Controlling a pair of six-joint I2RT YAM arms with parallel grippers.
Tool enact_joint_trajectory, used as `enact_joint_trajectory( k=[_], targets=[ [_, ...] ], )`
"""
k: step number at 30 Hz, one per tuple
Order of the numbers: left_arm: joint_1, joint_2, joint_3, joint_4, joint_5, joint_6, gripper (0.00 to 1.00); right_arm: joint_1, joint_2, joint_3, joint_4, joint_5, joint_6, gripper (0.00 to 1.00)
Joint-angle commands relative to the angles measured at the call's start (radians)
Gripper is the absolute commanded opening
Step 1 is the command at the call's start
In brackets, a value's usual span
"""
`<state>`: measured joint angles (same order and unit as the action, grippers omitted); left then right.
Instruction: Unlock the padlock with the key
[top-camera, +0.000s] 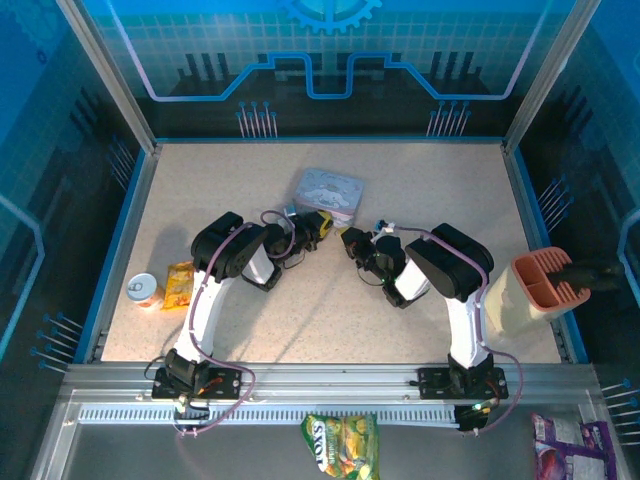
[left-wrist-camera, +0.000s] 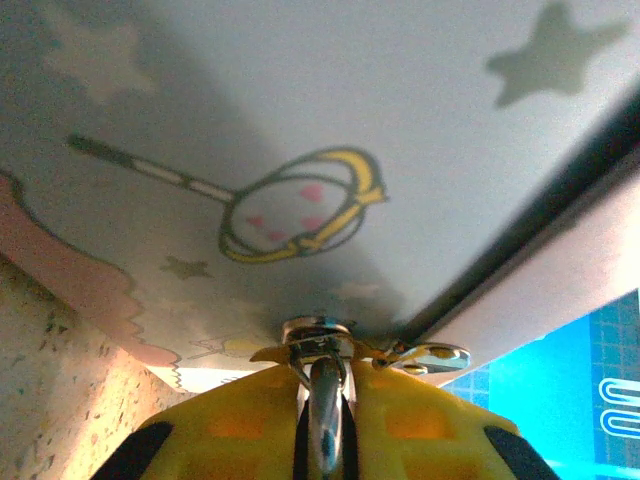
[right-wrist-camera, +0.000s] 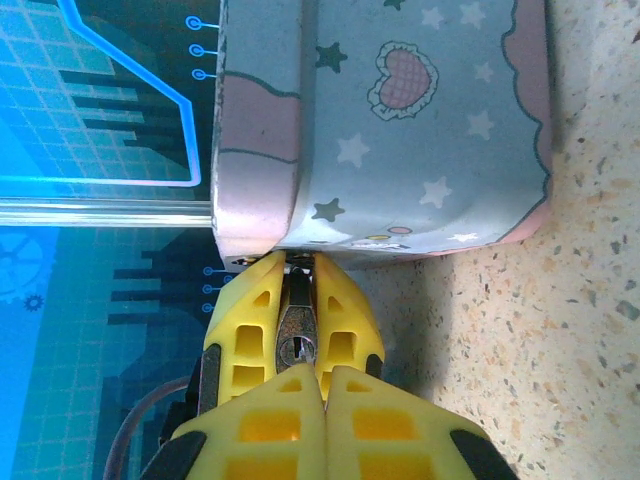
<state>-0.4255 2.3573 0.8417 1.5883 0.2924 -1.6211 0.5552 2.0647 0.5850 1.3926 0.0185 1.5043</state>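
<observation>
1. Toward the far edge of the tabletop (top-camera: 330, 325), about midway between its left and right edges: a pale tin (top-camera: 330, 188) printed with stars and pink trim.
2. Just off the tin's near side: left gripper (top-camera: 318, 224) by the near-left corner, right gripper (top-camera: 353, 240) a little to the right, with a narrow gap between the two.
3. Right gripper shut just short of the padlock (right-wrist-camera: 294, 346), its round keyhole turned toward the wrist camera. Yellow fingertips up at the tin's lower rim; touching or not, cannot tell.
4. Left gripper clamped on the padlock's body. Tin wall very close ahead of the fingers.
5. By the left edge: a small can (top-camera: 143, 290) and a yellow packet (top-camera: 179, 283) just beside it, well apart from both grippers.
6. At the right edge: a peach-coloured holder (top-camera: 538, 285), partly over the rim.
7. Bare speckled surface across the near half between the two arm bases, and in both far corners either side of the tin.
</observation>
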Motion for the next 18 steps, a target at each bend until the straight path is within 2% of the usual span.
enact_joint_trajectory(
  k=[1,18],
  targets=[
    [-0.009,0.102,-0.058,-0.188,0.026,-0.032,0.0,0.002,-0.023,0.016,0.031,0.0,0.004,0.0],
    [-0.007,0.102,-0.058,-0.188,0.03,-0.036,0.0,0.015,0.021,0.039,0.031,-0.003,0.016,0.0]
  ],
)
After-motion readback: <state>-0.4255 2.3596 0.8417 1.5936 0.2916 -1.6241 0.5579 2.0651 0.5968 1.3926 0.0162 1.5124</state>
